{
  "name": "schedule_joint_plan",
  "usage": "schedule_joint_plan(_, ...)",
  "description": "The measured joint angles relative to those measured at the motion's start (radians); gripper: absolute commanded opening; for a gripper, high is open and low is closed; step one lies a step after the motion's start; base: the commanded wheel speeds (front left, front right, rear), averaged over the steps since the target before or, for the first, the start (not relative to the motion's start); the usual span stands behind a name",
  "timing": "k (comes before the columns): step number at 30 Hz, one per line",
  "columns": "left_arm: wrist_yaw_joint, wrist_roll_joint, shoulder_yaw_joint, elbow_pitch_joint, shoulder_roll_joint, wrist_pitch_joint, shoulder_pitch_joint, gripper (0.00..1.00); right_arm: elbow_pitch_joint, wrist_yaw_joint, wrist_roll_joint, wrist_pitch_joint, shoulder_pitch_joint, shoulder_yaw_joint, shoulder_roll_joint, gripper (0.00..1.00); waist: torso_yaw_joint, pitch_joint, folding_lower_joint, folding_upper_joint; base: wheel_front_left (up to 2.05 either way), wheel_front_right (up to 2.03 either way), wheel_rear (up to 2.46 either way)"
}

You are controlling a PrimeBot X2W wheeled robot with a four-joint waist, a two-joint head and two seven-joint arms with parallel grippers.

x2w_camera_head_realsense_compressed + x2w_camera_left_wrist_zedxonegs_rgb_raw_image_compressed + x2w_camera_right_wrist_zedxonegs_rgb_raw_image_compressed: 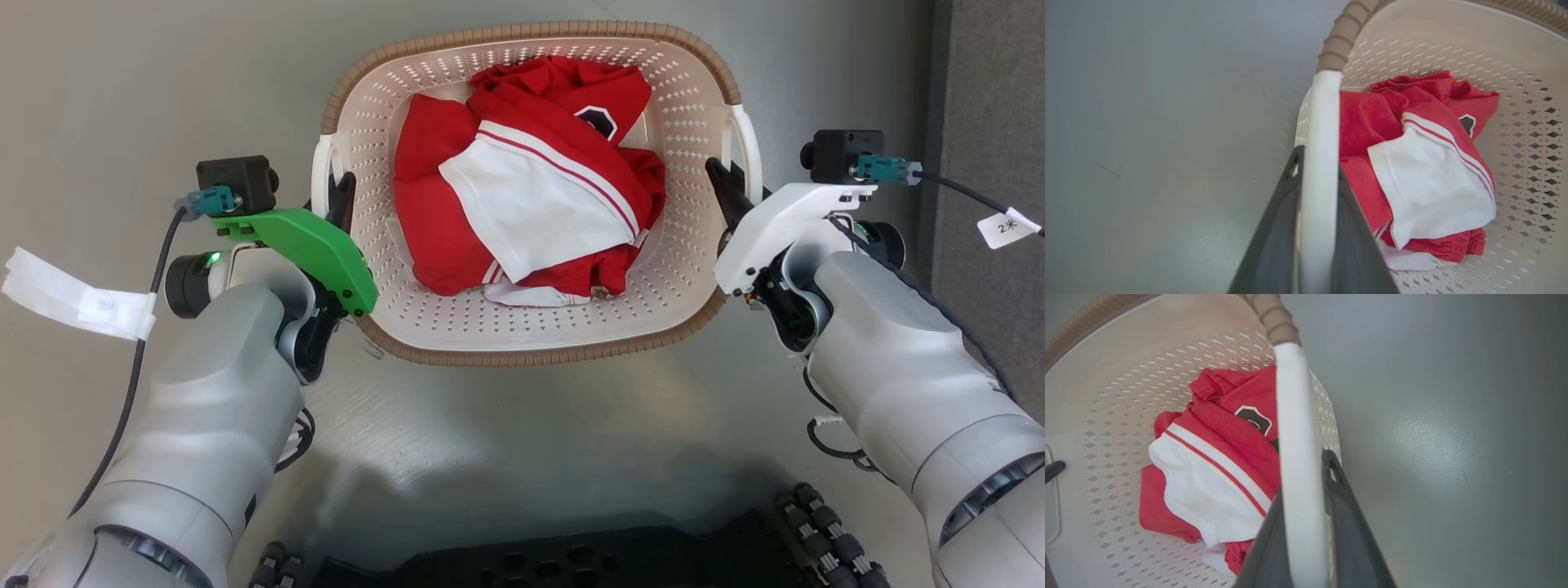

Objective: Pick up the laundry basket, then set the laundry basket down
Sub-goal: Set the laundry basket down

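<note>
Right, nearest you lay the robot's black perforated deck [571, 563] and the two smooth silver forearms, the left carrying a glossy green bracket [314, 245], the right a matt white one [775, 220]. Just past them, your left gripper [339, 204] had its two long dark fingers pinched on either side of the left white handle [321, 167]. The left wrist view showed them flat against that smooth, rounded bar with no gap. Your right gripper [722, 184] was clamped the same way on the right white handle [749, 139]. Between the two grippers sat the laundry basket [522, 356], squarely ahead over the grey floor [522, 441]. It was a rounded-rectangular tub of cream plastic, its walls and bottom pierced with rows of small diamond holes, with a ribbed brown woven-look band around the rim. Inside lay a crumpled red and white garment [531, 188] of soft cloth with striped trim and a dark octagonal badge [598, 121]. Beyond the far rim the floor ran on, dull and faintly sheened, with a darker strip [996, 82] along the right. As I judged it, you had the two-handed grasp done. Whether the basket was off the floor at that moment I could not tell, so I could not say what remained to be done with it.
</note>
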Motion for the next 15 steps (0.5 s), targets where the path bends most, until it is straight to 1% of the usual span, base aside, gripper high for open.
schedule_joint_plan(10, 0.000, 0.000, 0.000, 0.004, -0.004, -0.008, -0.007, 0.00, 0.010, 0.000, -0.005, -0.010, -0.009, 0.005, 0.000, 0.00, 0.004, 0.009, 0.0000, 0.0000, 0.00, 0.00, 0.00)
schedule_joint_plan(11, 0.000, 0.000, 0.000, 0.005, -0.005, -0.009, -0.007, 0.00, 0.013, 0.000, -0.005, -0.010, -0.010, 0.005, 0.000, 0.09, 0.004, 0.009, 0.0000, 0.0000, 0.00, 0.00, 0.00)
schedule_joint_plan(12, 0.000, 0.000, 0.001, 0.011, -0.008, -0.009, -0.007, 0.92, 0.020, 0.001, -0.005, -0.011, -0.010, 0.003, 0.000, 1.00, 0.004, 0.009, 0.0000, 0.0000, 0.00, 0.00, 0.00)
schedule_joint_plan(13, 0.000, -0.002, 0.003, 0.012, -0.008, -0.009, -0.007, 1.00, 0.023, 0.002, -0.005, -0.013, -0.012, 0.001, -0.001, 1.00, 0.004, 0.009, 0.0000, 0.0000, 0.00, 0.00, 0.00)
schedule_joint_plan(15, 0.000, -0.003, 0.003, 0.012, -0.007, -0.016, -0.008, 1.00, 0.033, 0.002, -0.005, -0.018, -0.015, -0.003, -0.005, 1.00, 0.004, 0.009, 0.0000, 0.0000, 0.00, 0.00, 0.00)
